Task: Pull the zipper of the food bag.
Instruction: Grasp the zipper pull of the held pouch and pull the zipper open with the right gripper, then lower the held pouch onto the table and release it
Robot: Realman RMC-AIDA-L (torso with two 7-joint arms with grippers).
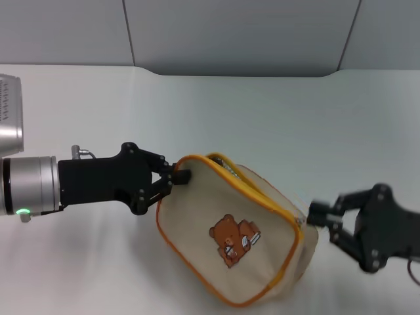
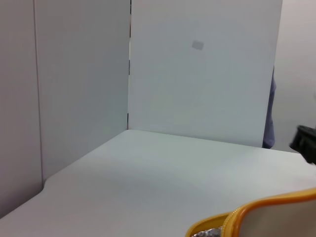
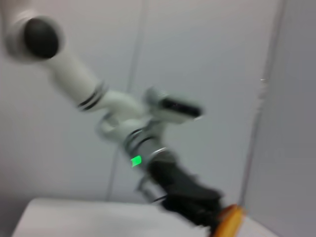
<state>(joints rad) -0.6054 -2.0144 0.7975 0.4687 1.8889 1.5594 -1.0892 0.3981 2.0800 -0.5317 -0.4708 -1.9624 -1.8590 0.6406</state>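
Note:
The cream food bag with a brown bear print lies on the white table, low in the middle of the head view. Its yellow-orange zipper curves along the top edge, and silvery lining shows in the gap. A small silvery pull tab sits at the bag's right corner. My left gripper is shut on the bag's upper left edge. My right gripper is just to the right of the pull tab and blurred. The left wrist view shows the bag's orange edge. The right wrist view shows my left gripper at that edge.
The white table stretches behind the bag to grey wall panels. A silver machine part stands at the far left edge. The bag's lower edge lies close to the table's front.

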